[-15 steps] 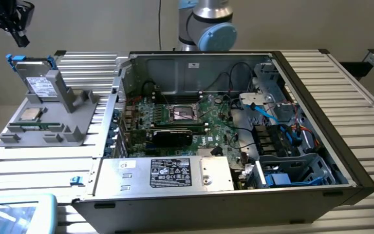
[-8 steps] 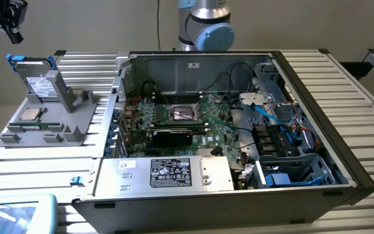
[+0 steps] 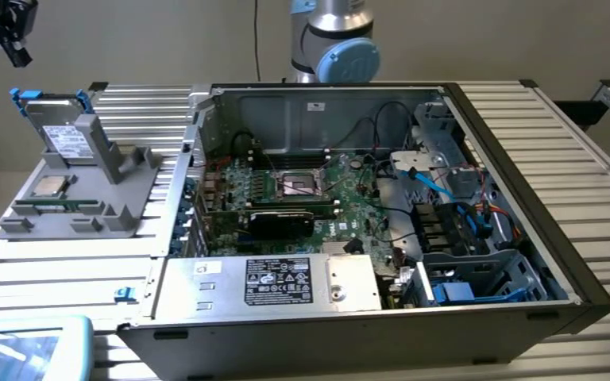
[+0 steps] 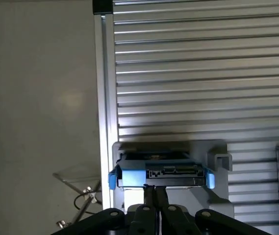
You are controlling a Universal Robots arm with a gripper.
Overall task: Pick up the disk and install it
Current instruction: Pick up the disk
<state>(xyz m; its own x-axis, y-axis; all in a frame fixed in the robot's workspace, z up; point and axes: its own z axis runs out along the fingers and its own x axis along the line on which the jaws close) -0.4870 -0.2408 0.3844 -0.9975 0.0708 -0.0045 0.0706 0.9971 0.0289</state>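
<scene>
Two things make this pick clean, in my judgement: spreading the jaws wider than the disk [image 3: 59, 135] and centring them across its blue carrier frame [image 4: 114, 178]. It stands on edge in the grey holder [image 3: 125, 171], at the exterior view's left. The gripper [image 3: 15, 52] hangs above, closed and empty.

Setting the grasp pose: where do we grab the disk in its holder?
Likely the upper edge, pinched across its width, from above: the disk stands upright in the holder, bottom seated, top edge free between blue frame ends.
</scene>
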